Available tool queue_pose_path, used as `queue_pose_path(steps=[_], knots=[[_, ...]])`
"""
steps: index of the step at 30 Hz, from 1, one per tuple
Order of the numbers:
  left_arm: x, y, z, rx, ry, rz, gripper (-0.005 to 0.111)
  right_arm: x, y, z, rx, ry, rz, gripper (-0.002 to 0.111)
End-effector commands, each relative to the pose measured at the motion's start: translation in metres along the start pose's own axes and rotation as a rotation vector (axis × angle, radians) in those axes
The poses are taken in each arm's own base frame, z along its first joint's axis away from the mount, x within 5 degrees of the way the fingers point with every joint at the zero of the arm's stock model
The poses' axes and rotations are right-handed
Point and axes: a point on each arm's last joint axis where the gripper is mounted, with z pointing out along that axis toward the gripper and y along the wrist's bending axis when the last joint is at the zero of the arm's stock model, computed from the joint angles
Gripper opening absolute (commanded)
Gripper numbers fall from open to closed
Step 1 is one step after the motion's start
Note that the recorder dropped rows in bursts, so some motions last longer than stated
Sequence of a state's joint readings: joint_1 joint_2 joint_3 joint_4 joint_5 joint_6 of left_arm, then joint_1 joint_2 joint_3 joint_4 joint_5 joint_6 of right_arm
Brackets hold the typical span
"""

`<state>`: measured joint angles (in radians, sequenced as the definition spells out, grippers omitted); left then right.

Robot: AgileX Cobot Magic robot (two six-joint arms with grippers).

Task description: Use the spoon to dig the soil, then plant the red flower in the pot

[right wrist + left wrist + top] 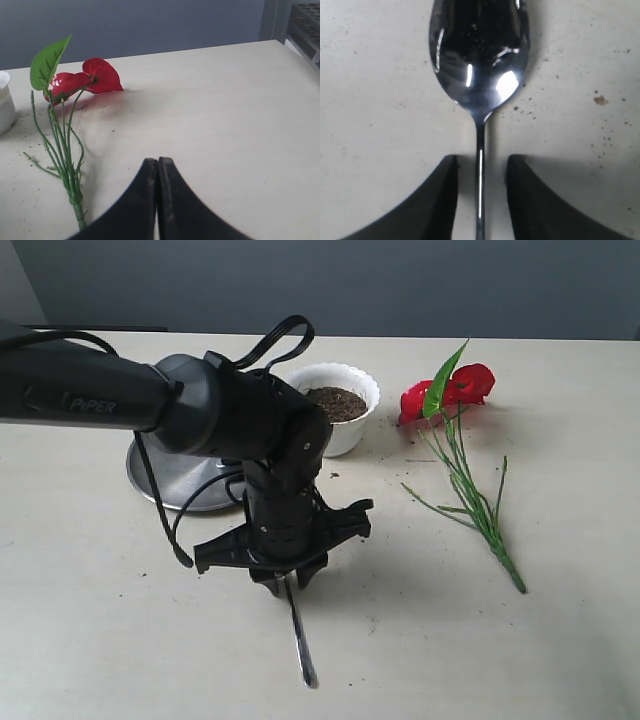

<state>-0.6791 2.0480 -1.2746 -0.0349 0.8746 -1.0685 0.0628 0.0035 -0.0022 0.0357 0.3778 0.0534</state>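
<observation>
The white pot (pixel 335 405) stands beyond the left gripper (pixel 288 585) and holds dark soil (pixel 336 403) that nearly reaches its wavy rim. A round steel plate (pixel 165 480) lies beside the pot, and the arm covers most of it, so what is on it cannot be seen.

The left gripper points down at the table (pixel 560 640). Its fingers (pixel 437 200) stand partly open on either side of the spoon (pixel 300 640) handle, with a gap showing on each side, so they have not closed on it. The spoon lies flat with its bowl pointing toward the pot. A few soil crumbs (pixel 600 100) are scattered next to the bowl.

The red flower (pixel 450 390) lies on the table well apart from the left gripper, on the far side of the pot from the plate. Its petals are near the pot and its stems trail away from it. The right gripper (pixel 158 165) is shut and empty, with its stems just off to one side of its tips.

The right gripper is outside the exterior view. The spoon's tip is cut off in the left wrist view, and so is the end of its handle
</observation>
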Motion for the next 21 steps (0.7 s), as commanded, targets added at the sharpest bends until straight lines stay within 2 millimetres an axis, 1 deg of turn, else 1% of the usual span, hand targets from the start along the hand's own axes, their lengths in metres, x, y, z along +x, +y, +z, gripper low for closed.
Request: queue_pose_path(steps=[1, 6, 17, 19, 21], knots=[[0.0017, 0.0017, 0.0046, -0.005, 0.02, -0.017, 0.017, -0.0008, -0.0003, 0.0, 0.004, -0.016, -0.007, 0.0], [0.0015, 0.0018, 0.0046, -0.006, 0.018, -0.015, 0.0, -0.0005, -0.0002, 0.0, 0.003, -0.014, -0.004, 0.0], [-0.0003, 0.0017, 0.0046, -0.004, -0.003, 0.0, 0.001, -0.0005, -0.0002, 0.0, 0.003, -0.014, -0.002, 0.0], [0.0006, 0.0024, 0.0046, -0.012, 0.008, 0.063, 0.001, -0.0008, -0.0002, 0.0, 0.003, -0.017, -0.002, 0.0], [0.0006, 0.0033, 0.0046, -0.021, 0.009, 0.067, 0.001, -0.0008, -0.0002, 0.0, 0.003, -0.017, -0.002, 0.0]])
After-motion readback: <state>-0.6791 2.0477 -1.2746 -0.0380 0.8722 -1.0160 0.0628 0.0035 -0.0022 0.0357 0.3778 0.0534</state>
